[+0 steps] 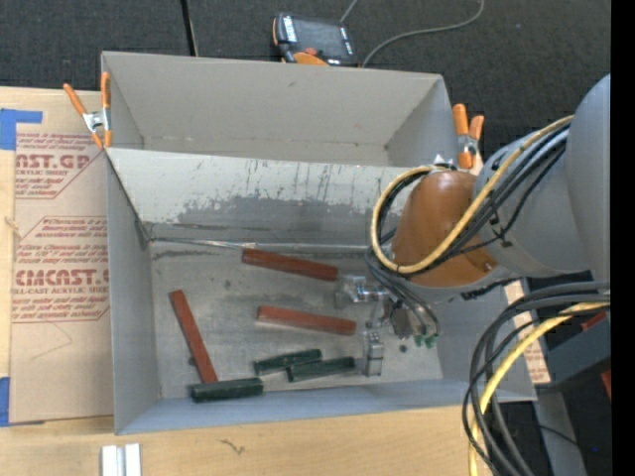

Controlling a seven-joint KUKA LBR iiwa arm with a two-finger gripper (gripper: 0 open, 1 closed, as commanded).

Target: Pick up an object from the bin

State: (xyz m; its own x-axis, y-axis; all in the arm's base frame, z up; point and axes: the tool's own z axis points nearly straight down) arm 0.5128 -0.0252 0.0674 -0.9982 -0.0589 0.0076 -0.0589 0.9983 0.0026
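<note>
We cannot see the middle of the right wall of the bin [268, 107] or the floor beside it: the arm [580, 196], its orange cover [437, 231] and its cables [377, 231] lie over them. The arm runs off the right edge. Whether the upper red-brown stick [290, 264] touches the wrist's metal parts at its right end, we cannot tell. A green speck [427, 341] beneath the wrist is too small for us to name.

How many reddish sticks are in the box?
3: the back stick near the rear wall, the middle stick beside the gripper, the left stick lying slantwise. The arm may hide more.
</note>
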